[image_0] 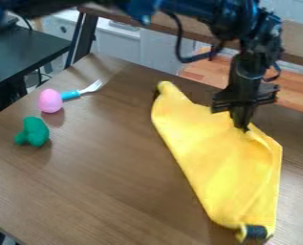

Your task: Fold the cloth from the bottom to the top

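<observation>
Table (115, 191), left to right: carrying green toy (33, 131), pink egg-shaped toy (50, 101), blue-handled fork (71, 95); then carrying yellow cloth (221, 170), stretching toward lower right; touching cloth near its upper right edge with gripper (245, 129), holding fingers narrowly together.

There's one cloth (221, 165), one fork (83, 91), one egg (50, 101) (pink), one green toy (35, 131).

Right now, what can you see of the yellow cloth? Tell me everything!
The cloth is bright yellow and looks soft and thin. It lies spread long and slanting on the brown table, narrowing toward its rounded far-left end. Small creases and a raised fold run near its right edge. The robot's black hand comes down onto its upper right part. A dark, roundish thing sits at its near end; I can't tell what it is.
</observation>
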`<state>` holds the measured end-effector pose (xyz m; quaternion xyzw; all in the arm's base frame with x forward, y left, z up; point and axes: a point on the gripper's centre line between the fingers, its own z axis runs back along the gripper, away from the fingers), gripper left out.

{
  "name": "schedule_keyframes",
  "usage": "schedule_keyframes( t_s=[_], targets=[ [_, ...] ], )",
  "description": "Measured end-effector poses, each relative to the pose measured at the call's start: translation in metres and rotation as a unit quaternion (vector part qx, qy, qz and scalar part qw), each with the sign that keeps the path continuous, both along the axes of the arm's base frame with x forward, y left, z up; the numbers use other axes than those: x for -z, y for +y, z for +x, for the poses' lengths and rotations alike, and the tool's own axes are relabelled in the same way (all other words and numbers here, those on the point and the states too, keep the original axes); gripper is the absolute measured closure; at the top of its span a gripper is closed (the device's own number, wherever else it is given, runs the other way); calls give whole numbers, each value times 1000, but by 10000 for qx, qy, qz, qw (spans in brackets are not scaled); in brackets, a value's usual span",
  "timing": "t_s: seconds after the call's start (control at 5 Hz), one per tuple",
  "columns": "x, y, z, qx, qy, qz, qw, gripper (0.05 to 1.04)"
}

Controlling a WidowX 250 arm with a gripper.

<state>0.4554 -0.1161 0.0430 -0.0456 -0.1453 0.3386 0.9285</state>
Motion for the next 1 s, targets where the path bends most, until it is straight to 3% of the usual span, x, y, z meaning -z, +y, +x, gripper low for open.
schedule_keyframes(
  t_s=[0.2, 0.4, 0.8, 1.0],
  targets=[
    [6, -17, 14, 33, 9, 10, 10000, 1019],
    [9, -23, 21, 105, -11, 118, 9999, 860],
    [7, -33, 23, 404, -67, 170, 9990, 335],
    [-23, -33, 31, 1173, -95, 461, 9920, 91]
  ],
)
